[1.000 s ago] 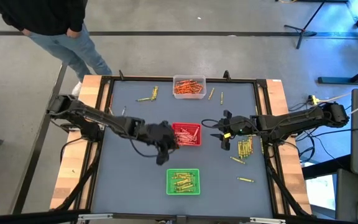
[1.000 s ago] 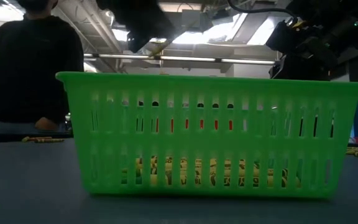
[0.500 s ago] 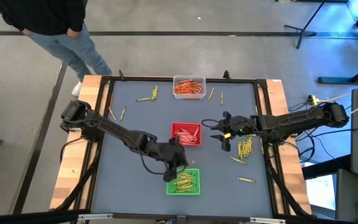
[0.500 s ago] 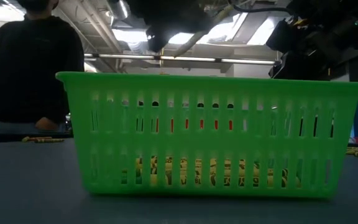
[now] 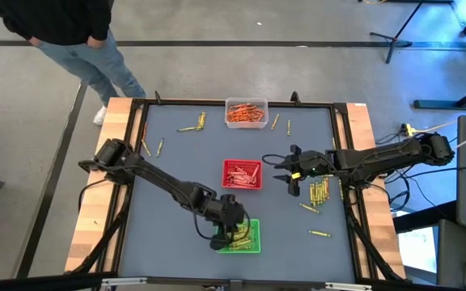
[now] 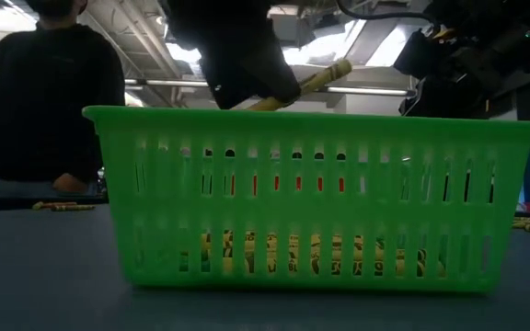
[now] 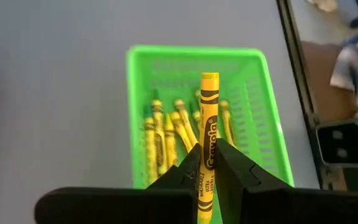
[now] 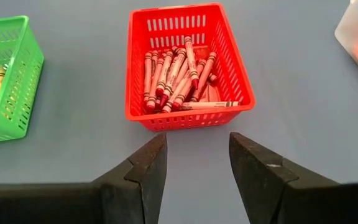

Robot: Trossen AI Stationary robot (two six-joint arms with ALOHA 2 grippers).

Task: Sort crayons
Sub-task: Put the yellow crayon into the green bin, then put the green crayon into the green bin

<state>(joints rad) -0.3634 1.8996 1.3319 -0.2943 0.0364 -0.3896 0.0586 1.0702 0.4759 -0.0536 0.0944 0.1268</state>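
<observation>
Fingers of the left gripper are pinched on a single yellow crayon, which they hold near its lower half so that most of its length juts forward past the tips. In the high view the left gripper hangs over the left edge of the green tray at the near middle of the table, and the low view shows the crayon tilted, its tip just above the tray's rim. The relation that matters is this: the tray's floor, already lined with yellow crayons, lies directly beneath and ahead of the held stick, and the stick's long axis runs roughly along the tray's length, parallel to those lying in it. A release here would, by my judgement, drop it inside rather than across the wall. Farther out, the right gripper waits with its jaws spread and nothing between them, facing the red tray of red crayons at the table's centre. A loose heap of yellow crayons lies on the table just near its right side, and the right arm is plainly closer to them than the left. The clear tray of orange crayons sits at the far edge.
</observation>
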